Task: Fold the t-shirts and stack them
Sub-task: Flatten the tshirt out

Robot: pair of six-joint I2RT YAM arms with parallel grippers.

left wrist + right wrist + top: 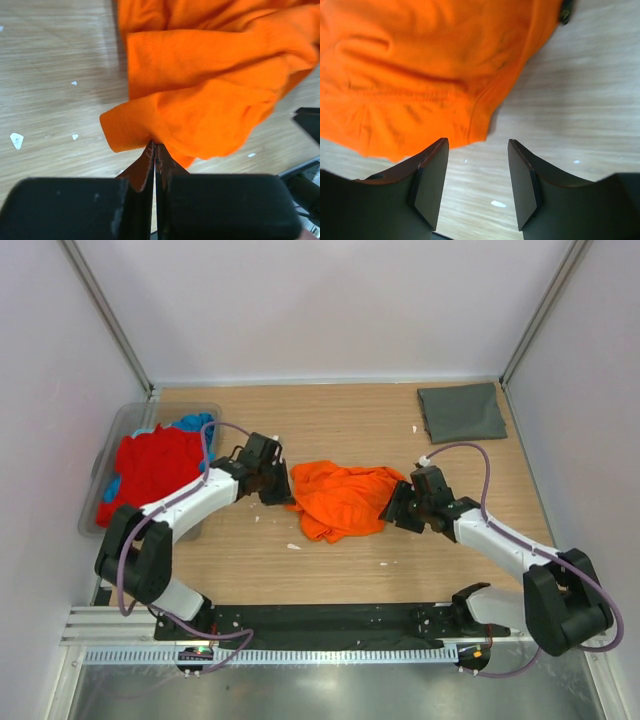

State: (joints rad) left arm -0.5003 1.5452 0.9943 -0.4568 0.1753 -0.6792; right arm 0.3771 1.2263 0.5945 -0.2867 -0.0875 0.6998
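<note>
A crumpled bright orange t-shirt (340, 498) lies in the middle of the table. My left gripper (281, 490) is at its left edge, and in the left wrist view the jaws (155, 146) are shut, pinching a fold of the orange t-shirt (210, 75). My right gripper (396, 504) is at the shirt's right edge. Seen from the right wrist, this gripper (478, 141) stands open just short of the hem of the orange t-shirt (410, 65), with only bare table between its fingers. A folded dark grey t-shirt (462, 412) lies at the back right.
A clear plastic tub (125, 416) at the left edge holds a red t-shirt (150, 465) and a blue one (195, 423). Small white scraps (293, 546) dot the wooden table. White walls close in the left, back and right sides.
</note>
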